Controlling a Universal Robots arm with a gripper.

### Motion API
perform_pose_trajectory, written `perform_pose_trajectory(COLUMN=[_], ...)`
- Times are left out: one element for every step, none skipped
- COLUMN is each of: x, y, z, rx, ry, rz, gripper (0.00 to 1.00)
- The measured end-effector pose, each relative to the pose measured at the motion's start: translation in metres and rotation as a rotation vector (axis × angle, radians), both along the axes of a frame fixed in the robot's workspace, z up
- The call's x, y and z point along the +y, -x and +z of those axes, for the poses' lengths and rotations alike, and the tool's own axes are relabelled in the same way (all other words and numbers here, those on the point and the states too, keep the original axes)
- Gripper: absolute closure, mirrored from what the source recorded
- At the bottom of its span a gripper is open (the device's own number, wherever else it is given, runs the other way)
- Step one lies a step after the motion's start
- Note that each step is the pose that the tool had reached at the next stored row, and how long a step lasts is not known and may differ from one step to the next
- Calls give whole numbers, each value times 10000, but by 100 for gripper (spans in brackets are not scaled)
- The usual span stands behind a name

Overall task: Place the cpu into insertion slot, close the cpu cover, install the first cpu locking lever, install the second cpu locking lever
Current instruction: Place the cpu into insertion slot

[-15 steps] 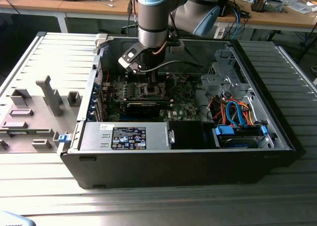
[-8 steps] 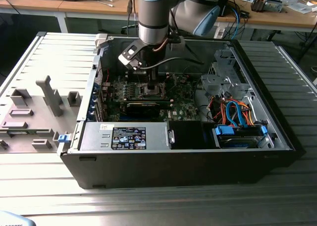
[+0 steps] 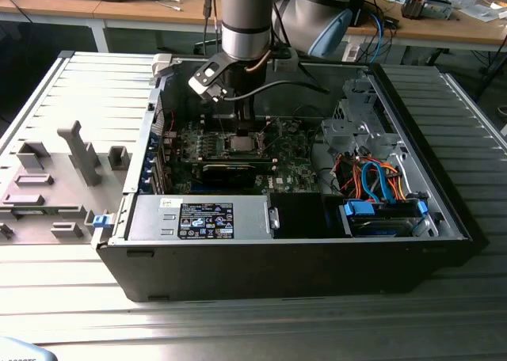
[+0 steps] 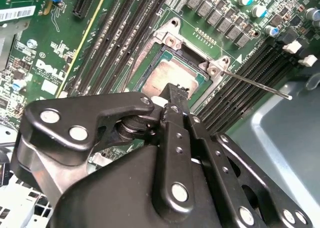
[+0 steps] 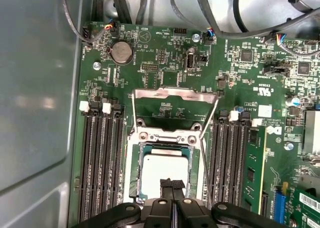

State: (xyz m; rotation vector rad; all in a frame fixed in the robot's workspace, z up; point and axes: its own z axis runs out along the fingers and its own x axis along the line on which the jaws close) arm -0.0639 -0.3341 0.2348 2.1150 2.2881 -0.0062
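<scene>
The cpu lies flat in the insertion slot, its dull silver top facing up; it also shows in the second wrist view and in the exterior view. My gripper hangs just above the chip, fingers shut together with nothing between them. It reaches down into the open computer case, and its black tip shows over the chip. The cpu cover stands open, tilted up away from the slot. A thin locking lever sticks out sideways, unlatched.
Black memory slots flank the socket on both sides. A long black expansion card lies just in front of the socket. A grey power supply, a drive cage and orange and blue cables crowd the case.
</scene>
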Motion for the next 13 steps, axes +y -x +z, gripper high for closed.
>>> perform_pose_trajectory(x=[0, 0, 0, 0, 0, 0, 0, 0, 0, 0, 0, 0, 0], y=[0, 0, 0, 0, 0, 0, 0, 0, 0, 0, 0, 0, 0], z=[12, 21, 30, 36, 41, 47, 52, 58, 63, 71, 79, 92, 99], rx=[0, 0, 0, 1, 0, 0, 0, 0, 0, 0, 0, 0, 0], ry=[0, 0, 0, 0, 0, 0, -1, 0, 0, 0, 0, 0, 0], rz=[0, 0, 0, 0, 0, 0, 0, 0, 0, 0, 0, 0, 0], gripper=[89, 89, 89, 89, 89, 89, 89, 89, 89, 89, 89, 89, 89])
